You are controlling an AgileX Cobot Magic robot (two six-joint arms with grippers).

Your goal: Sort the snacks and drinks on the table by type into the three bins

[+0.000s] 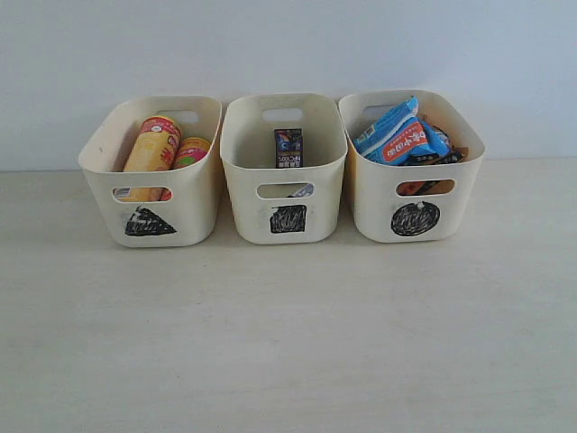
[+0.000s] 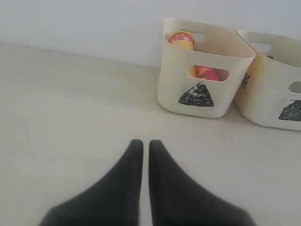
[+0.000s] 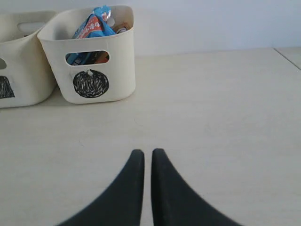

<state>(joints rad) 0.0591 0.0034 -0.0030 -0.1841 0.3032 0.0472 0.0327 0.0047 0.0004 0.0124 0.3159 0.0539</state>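
Three cream bins stand in a row at the back of the table (image 1: 288, 343). The triangle bin (image 1: 151, 221) holds the yellow chip tube (image 1: 153, 152) and the pink chip tube (image 1: 191, 150). In the square bin (image 1: 287, 218) the dark purple carton (image 1: 288, 147) stands upright; the blue and white carton (image 1: 303, 190) shows only through the handle cutout. Blue-white foil packets (image 1: 397, 135) fill the circle bin (image 1: 415, 218), with an orange packet (image 1: 413, 188) lower down. My left gripper (image 2: 146, 143) and right gripper (image 3: 147, 153) hover over bare table, both shut and holding nothing. Neither arm appears in the exterior view.
A pale wall rises right behind the bins. The table's edge (image 3: 288, 57) shows in the right wrist view, beyond the circle bin (image 3: 89, 84). In the left wrist view the triangle bin (image 2: 197, 94) lies ahead of the fingers, with the square bin (image 2: 282, 94) beside it.
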